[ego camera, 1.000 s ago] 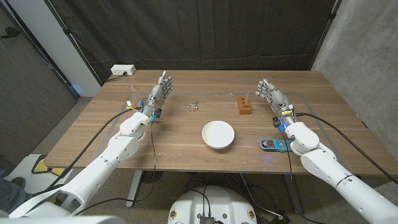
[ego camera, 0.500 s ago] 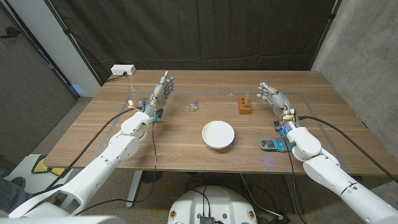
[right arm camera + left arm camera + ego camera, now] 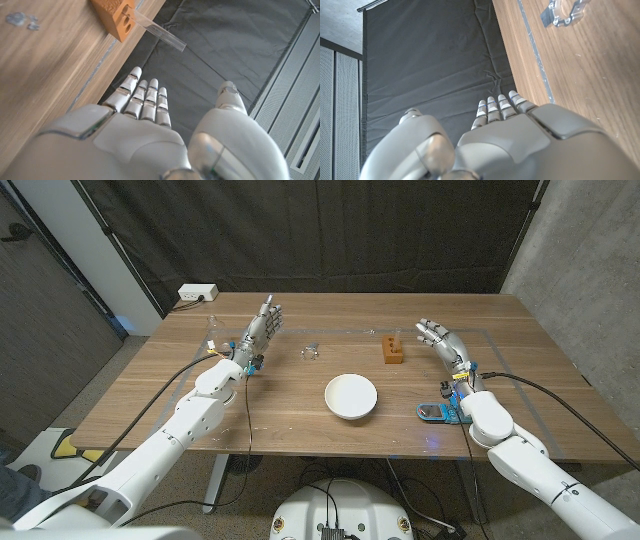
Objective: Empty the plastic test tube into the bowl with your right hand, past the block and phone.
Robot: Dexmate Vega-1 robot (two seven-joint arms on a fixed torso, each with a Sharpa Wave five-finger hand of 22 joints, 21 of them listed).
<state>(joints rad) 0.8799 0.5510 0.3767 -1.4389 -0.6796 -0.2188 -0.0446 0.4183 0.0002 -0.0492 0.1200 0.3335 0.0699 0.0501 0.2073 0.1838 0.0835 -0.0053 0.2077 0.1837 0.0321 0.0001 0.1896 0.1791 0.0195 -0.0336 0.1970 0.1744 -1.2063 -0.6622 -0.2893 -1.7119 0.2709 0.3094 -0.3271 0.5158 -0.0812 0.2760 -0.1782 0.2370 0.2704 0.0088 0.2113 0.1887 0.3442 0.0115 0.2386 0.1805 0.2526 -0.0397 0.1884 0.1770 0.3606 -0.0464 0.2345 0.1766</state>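
We held both arms stretched forward from the bottom corners over the bench. Our left hand [image 3: 259, 328] stood on its edge, fingers straight and together, holding nothing. Our right hand [image 3: 443, 342] was raised too, fingers slightly spread and empty.

Even, soft overhead light, faint shadows; close wrist views slightly blurred.

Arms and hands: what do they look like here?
Both arms are glossy white with rounded shells, and a black cable runs along each. The left hand and right hand are silver-grey metal with segmented fingers; small blue and yellow parts sit at each wrist.
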